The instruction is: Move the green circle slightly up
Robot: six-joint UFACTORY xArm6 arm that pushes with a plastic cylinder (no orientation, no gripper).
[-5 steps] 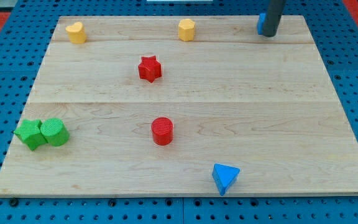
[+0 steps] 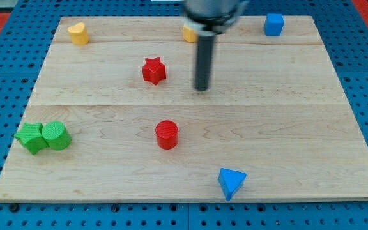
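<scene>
hugging the board's left edge (image 2: 18, 131), green circle (image 2: 56, 135) far from my tip (image 2: 202, 89).

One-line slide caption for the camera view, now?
My tip sits right of the red star, far from the green circle at the board's left edge.

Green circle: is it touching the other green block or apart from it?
Touching: the green circle sits flush against the green block on its left, no board showing between.
</scene>
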